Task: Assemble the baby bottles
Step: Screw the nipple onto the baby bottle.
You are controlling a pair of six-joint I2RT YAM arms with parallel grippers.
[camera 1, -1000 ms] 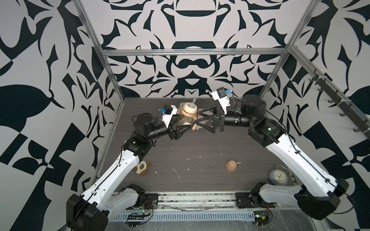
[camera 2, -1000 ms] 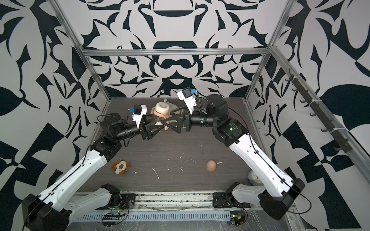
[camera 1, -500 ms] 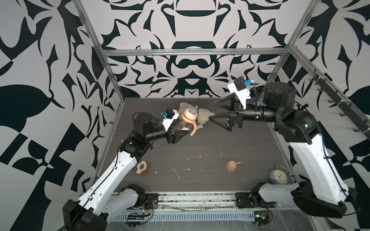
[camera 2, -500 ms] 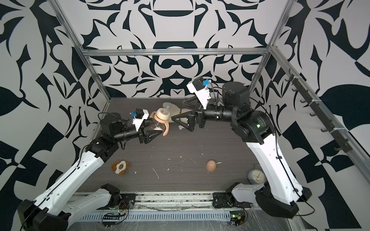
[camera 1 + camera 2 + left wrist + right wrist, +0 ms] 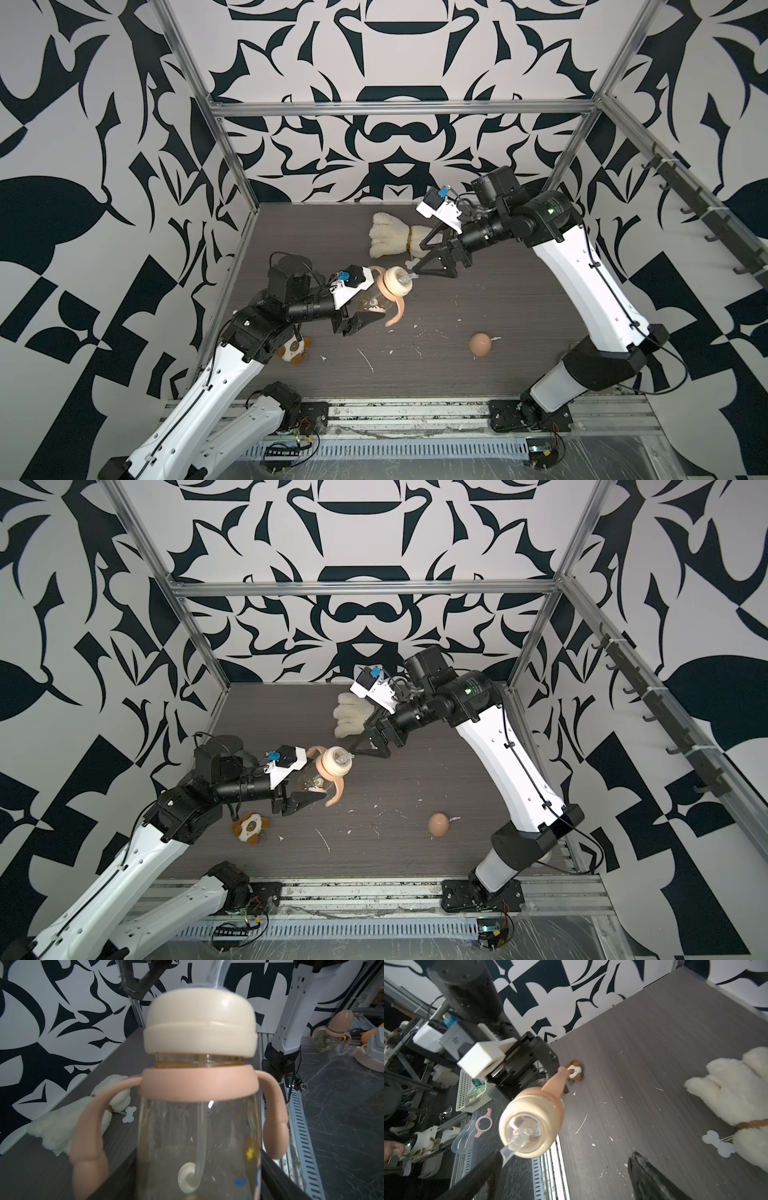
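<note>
My left gripper (image 5: 366,308) is shut on the clear amber-tinted bottle (image 5: 374,301), holding it tilted above the table's left middle in both top views. The peach-pink two-handled ring (image 5: 199,1082) sits round its neck, and the cream nipple collar (image 5: 199,1028) sits above that with a strip of neck showing between them. The straw tube (image 5: 200,1136) hangs inside. My right gripper (image 5: 419,259) is open, its fingertips just beyond the clear spout (image 5: 512,1144). One finger (image 5: 488,1167) lies close beside the spout. The peach-pink dome cap (image 5: 479,344) lies alone on the table at the front right.
A cream plush dog (image 5: 392,239) lies at the back middle, under my right wrist. A small orange-white toy (image 5: 293,351) sits by my left forearm near the left wall. White scraps litter the dark table (image 5: 519,291). Patterned walls close three sides.
My right gripper let go of the collar, drew back to the right, then came back near the spout. My left arm carried the bottle down and toward the front.
</note>
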